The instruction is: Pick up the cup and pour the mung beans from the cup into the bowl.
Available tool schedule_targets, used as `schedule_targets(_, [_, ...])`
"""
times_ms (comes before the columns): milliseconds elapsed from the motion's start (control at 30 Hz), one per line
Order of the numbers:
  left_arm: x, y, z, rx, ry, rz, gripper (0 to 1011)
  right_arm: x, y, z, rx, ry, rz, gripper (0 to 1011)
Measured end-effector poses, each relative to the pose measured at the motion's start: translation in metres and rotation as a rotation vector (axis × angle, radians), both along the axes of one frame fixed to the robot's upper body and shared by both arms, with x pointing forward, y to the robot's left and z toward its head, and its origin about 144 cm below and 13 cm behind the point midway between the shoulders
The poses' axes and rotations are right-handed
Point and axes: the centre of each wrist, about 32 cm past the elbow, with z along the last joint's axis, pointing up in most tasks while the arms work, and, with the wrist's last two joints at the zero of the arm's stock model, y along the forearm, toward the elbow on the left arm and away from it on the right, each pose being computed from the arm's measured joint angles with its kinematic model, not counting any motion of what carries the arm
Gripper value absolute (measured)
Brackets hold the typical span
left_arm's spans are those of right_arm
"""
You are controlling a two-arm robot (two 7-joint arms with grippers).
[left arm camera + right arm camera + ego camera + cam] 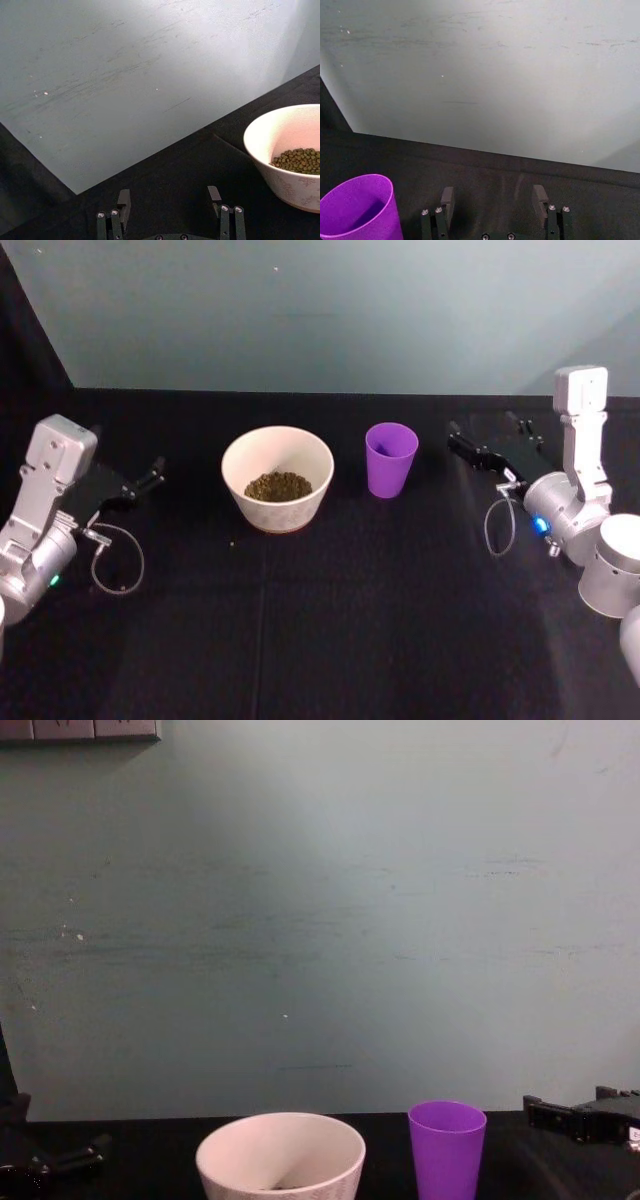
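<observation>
Seemingly the pour is already done, judging by how things lie. Nearest the robot, the black bench (330, 640) is bare across its front half. Farther in, the bowl (277, 478) stands upright a little left of centre, and the mung beans (278, 486) sit as a dark patch in its bottom. From the bowl, the cup (390, 459) stands at about 3 o'clock, upright on its base, near the bowl but not touching it. Its inside looks plain purple from the head view and from the right wrist view, with no dark patch that I can make out, so I judge it emptied. One tiny speck lies on the bench at about 7 o'clock from the bowl; whether it is a stray bean is too small to tell.

At about 9 o'clock from the bowl, well apart from it, the left end effector (152, 476) hangs over the bench with its fingers spread and nothing between them. At about 3 o'clock from the cup, the right end effector (488, 438) is likewise spread wide and holds nothing, close to the cup but clear of it.

What is left, as I read it, is little or nothing: beans in the bowl, cup set down and released. Beyond everything stands the pale wall (320, 920).
</observation>
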Motion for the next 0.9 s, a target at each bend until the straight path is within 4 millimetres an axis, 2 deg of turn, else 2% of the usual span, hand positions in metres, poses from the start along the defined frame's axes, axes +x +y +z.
schedule_targets(900, [0.0,0.0,0.0,0.0,0.0,0.0,1000,-0.0004,0.0007,0.0,0.0,-0.005,-0.004,1002])
